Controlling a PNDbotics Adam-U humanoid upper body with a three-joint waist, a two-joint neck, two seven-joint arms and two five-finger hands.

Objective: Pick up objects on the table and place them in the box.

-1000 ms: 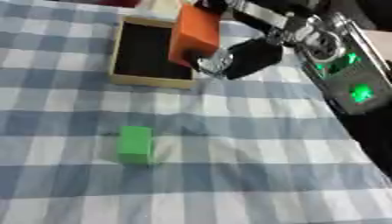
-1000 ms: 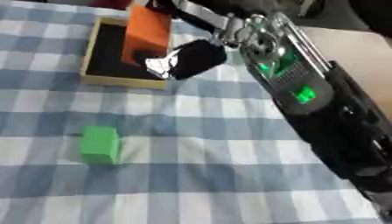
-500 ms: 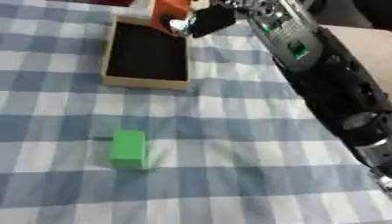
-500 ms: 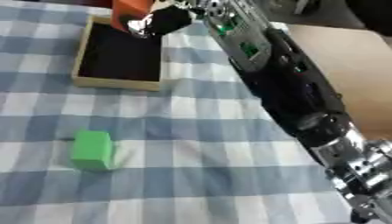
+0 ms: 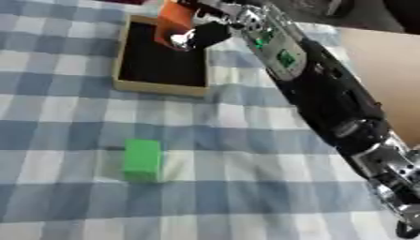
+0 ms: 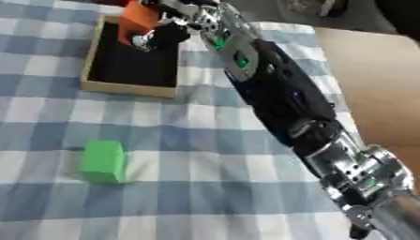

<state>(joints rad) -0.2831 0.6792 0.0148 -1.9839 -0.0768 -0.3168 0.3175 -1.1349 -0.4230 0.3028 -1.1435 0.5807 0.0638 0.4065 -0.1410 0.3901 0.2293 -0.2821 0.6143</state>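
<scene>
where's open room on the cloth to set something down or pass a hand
Bare checked cloth lies left of and between the box and the green block, and along the near edge below the block. It is crowded at the box's far end, where the right hand holds the orange block; its arm crosses the right side.

place: test bench or lab, unsure | cue: checked cloth (image 5: 246, 122) over table, robot arm (image 5: 320, 89)

Right arm (image 5: 320, 89) spans right side; cloth around green block (image 5: 142, 159) open (left especially).
</scene>
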